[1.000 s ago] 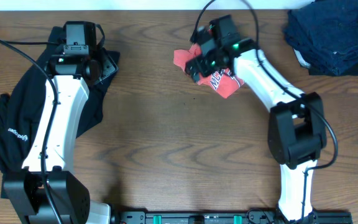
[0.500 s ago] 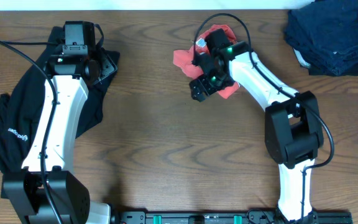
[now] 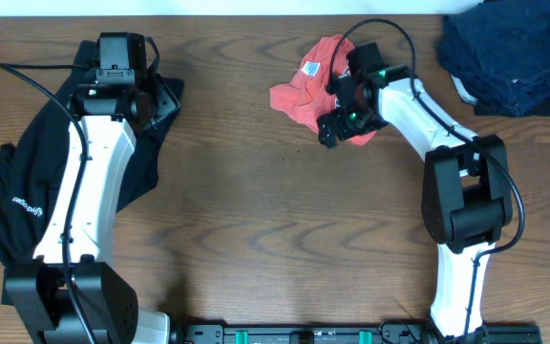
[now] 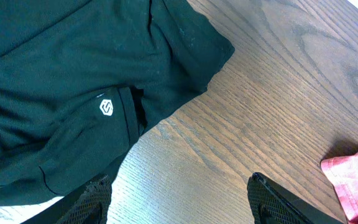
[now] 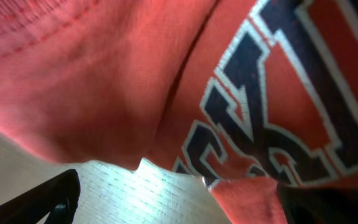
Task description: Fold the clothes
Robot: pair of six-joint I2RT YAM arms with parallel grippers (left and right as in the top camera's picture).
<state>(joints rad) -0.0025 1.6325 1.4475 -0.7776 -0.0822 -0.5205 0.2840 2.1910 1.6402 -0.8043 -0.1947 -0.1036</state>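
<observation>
Seen from overhead, a red-orange T-shirt [image 3: 299, 91] is found bunched in a soft, irregular heap on the wood-grain table [image 3: 256, 210], toward the far middle, with a small white label turned up on its top. The right gripper [image 3: 340, 132] is positioned at the heap's near right edge. A black top [image 3: 8, 201] is spread limp along the left side, partly under the white left arm, and the left gripper [image 3: 157, 99] is held above its far end. A dark blue pile [image 3: 509, 57] of folded cloth is set in the far right corner. In the left wrist view, the black top [image 4: 55, 81] is shown as smooth, matte knit with gentle creases and a small white hexagonal logo [image 4: 107, 107]; the mesh-textured fingers [image 4: 92, 199] are spread apart over bare wood, nothing between them. In the right wrist view, the T-shirt [image 5: 92, 81] fills the frame, finely woven, with blocky black lettering [image 5: 272, 118] outlined in white; the dark fingers [image 5: 42, 199] are set wide apart, unclamped, at the cloth's edge.
</observation>
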